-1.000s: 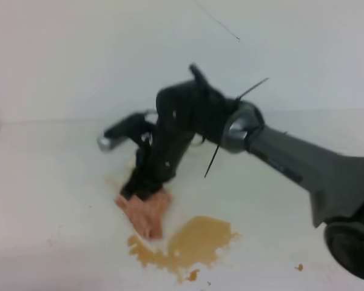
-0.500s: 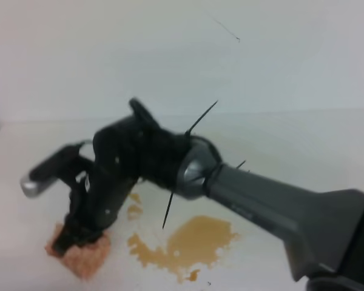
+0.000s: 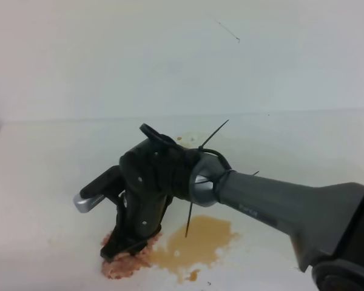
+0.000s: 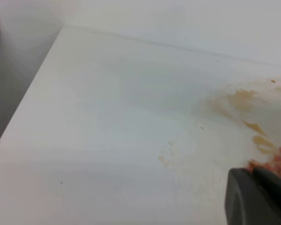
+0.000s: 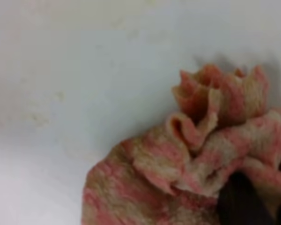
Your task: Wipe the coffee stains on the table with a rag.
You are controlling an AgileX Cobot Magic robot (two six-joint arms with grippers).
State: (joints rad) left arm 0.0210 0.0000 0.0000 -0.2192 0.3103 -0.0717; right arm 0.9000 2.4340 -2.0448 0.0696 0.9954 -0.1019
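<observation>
Fingers: the right gripper (image 3: 116, 250) was pinched onto the rag (image 3: 126, 262), jaws nearly closed on bunched cloth.
Rag: pressed on the table (image 3: 42, 182), at the left edge of the coffee stains (image 3: 197, 242).
Progress: judged early; big blotch remained, pale smears (image 4: 239, 99) too.
Containers: none visible.
Left gripper: only the fingers in view.

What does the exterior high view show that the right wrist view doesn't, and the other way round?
Only the exterior high view shows the big tan coffee stain, a fainter smear near the back of the table, the wall, and the whole right arm with its end effector pressing down beside the blotch. Only the right wrist view shows the rag's bunched folds and pink, wavy banding up close. Both show the rag on the white table, gripped by the dark end effector.
</observation>
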